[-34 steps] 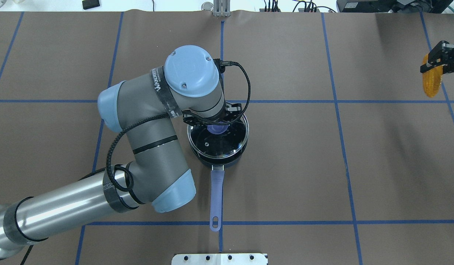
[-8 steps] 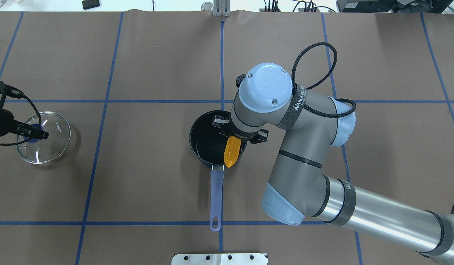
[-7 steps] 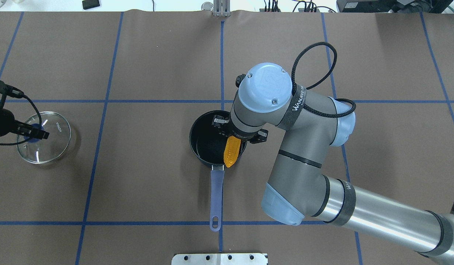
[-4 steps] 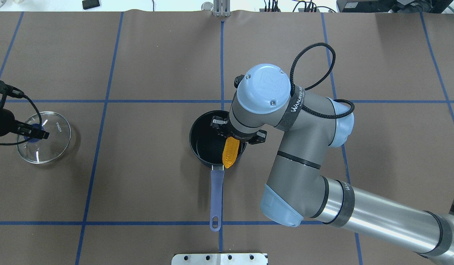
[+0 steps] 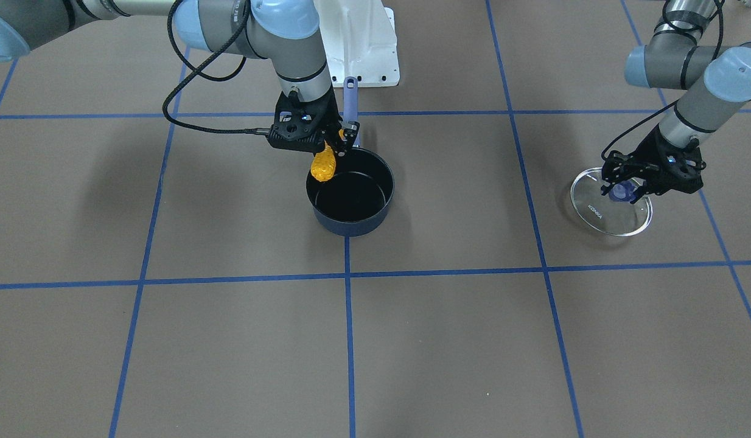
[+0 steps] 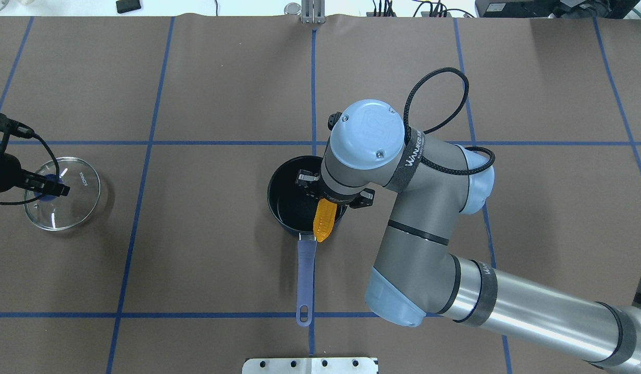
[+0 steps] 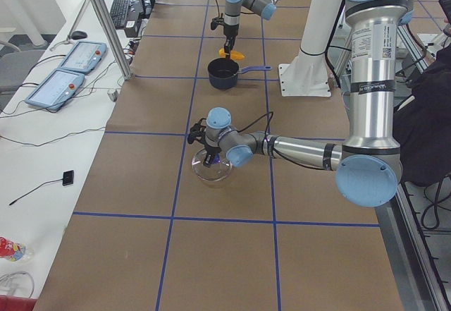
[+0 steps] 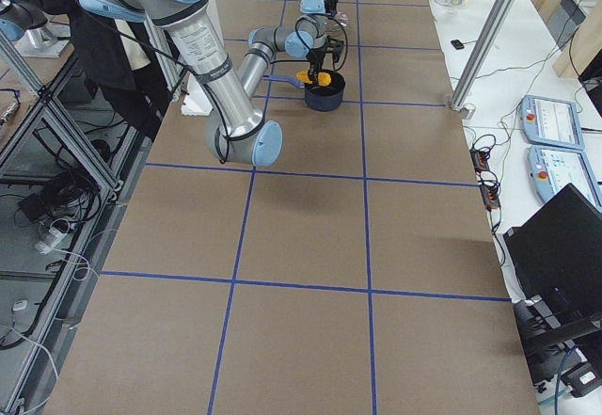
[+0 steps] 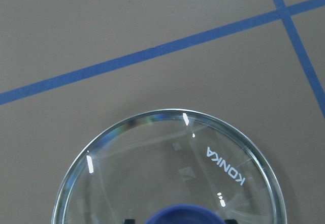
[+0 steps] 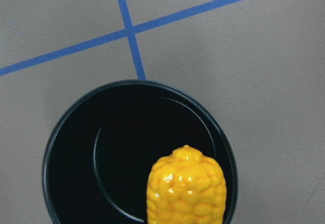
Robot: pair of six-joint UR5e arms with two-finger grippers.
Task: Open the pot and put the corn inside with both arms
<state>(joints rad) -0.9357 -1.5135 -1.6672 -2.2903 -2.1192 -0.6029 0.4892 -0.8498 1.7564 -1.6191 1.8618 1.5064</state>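
Counts first: you have two robot arms, two grippers, one pot, one cob of corn and one glass lid, all on a brown table (image 5: 473, 340) crossed by blue tape lines (image 5: 348, 340). The right arm (image 6: 419, 218) reaches to the middle of the table. Its right gripper (image 5: 325, 148) is clamped on the upper end of the corn (image 5: 322, 165). The corn hangs tip down above the open mouth of the pot (image 5: 350, 226), close to the rim on the handle side and not yet inside. The pot stands uncovered on a tape line, black inside showing, with its long blue handle (image 6: 305, 275) pointing toward the robot's base. The left arm (image 5: 692, 115) is well apart at the table's left end, where the lid (image 5: 616, 220), marked KONKA, lies flat on the table. The left gripper (image 5: 623, 190) is down at the lid's blue knob (image 5: 619, 193) with a finger on either side. You cannot tell whether those fingers press the knob or stand just clear of it, because the left wrist camera cuts knob and fingertips off at its bottom edge. From overhead, the right arm's wrist hides its gripper's fingertips, the corn's top and part of the pot's rim. The right wrist camera shows only the corn's lower end and most of the pot. In both side views the grippers are too small to read.
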